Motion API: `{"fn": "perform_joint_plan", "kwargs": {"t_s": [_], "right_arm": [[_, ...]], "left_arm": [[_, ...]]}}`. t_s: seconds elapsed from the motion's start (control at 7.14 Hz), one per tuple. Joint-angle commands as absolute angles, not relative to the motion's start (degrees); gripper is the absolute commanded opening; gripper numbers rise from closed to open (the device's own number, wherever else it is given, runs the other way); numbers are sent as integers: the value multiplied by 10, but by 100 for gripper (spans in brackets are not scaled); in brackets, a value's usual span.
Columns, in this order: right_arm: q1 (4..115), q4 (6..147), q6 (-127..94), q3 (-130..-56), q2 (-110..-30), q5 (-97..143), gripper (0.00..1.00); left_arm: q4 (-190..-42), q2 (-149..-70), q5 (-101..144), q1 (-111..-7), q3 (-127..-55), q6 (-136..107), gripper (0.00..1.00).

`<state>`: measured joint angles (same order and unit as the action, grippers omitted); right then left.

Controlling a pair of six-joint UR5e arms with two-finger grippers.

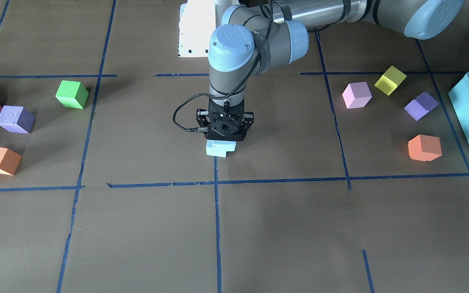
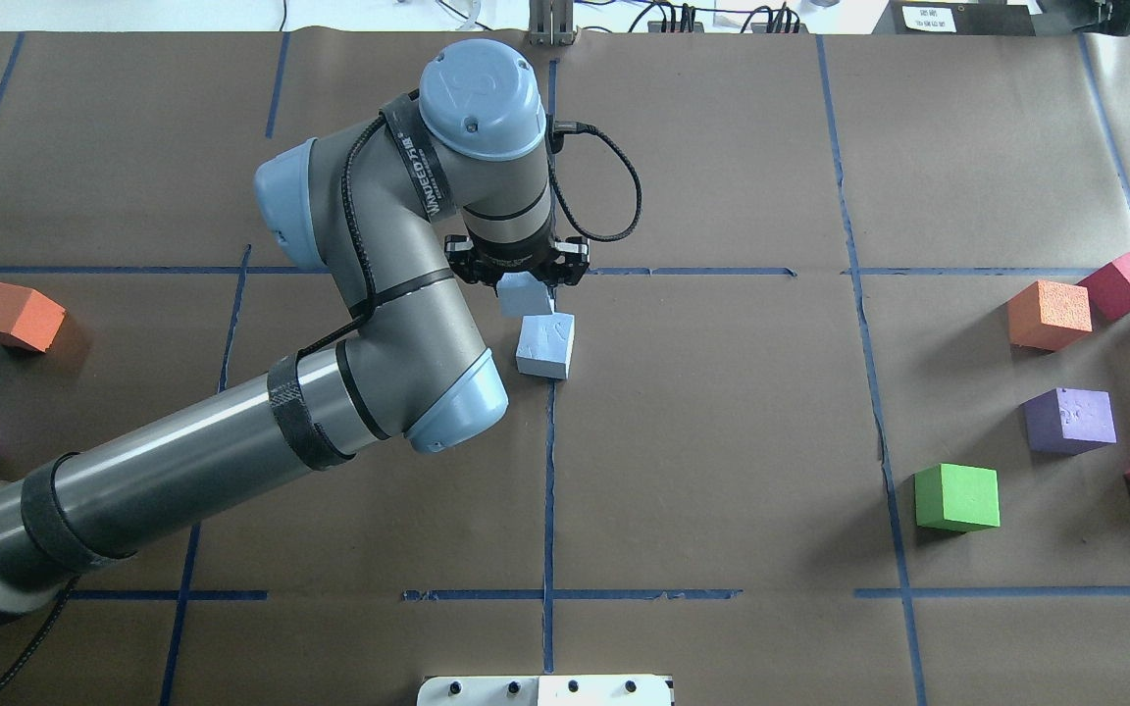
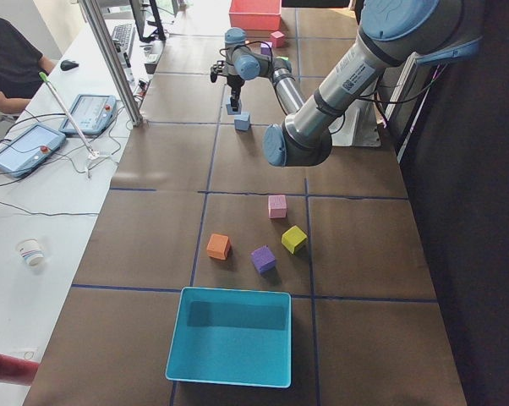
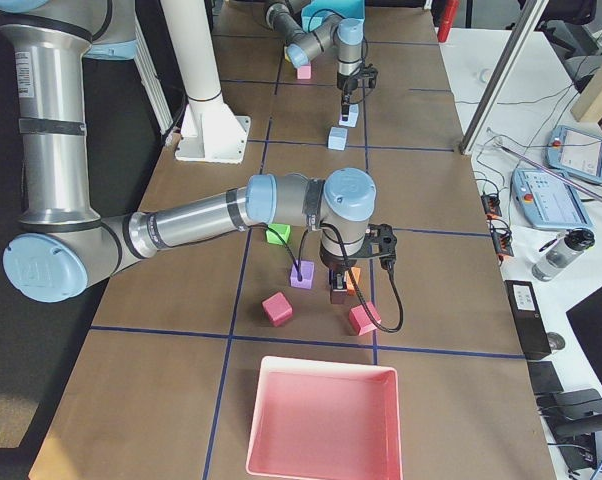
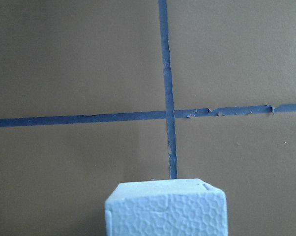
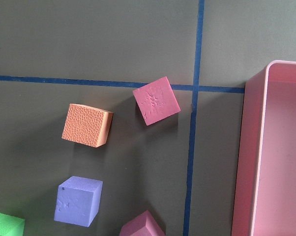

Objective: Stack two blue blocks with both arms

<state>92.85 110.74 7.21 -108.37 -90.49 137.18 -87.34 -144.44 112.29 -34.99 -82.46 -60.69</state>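
Blue held block (image 2: pixel 523 292): clamped in left jaws, seemingly partly above the lower one.
Blue desk block (image 2: pixel 545 345): frame centre, on desk (image 2: pixel 722 441).
Right jaws: cannot tell whether apart.

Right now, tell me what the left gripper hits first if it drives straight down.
The left gripper points down with a held blue block. That would probably land on the other blue block on the table, though it looks slightly offset and depth is unclear.
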Motion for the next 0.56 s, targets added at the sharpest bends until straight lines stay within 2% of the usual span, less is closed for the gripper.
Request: {"fn": "perform_joint_plan", "kwargs": {"t_s": [0.0,0.42], "right_arm": [[930,1107,71,-1084,-905,1373,100],[931,1107,69,-1085,-903,1373,100]], "left_arm": [[-875,-1445,1122,-336,-825,-599,0],[-875,-1441,1122,-329,-822,-598,4]]}}
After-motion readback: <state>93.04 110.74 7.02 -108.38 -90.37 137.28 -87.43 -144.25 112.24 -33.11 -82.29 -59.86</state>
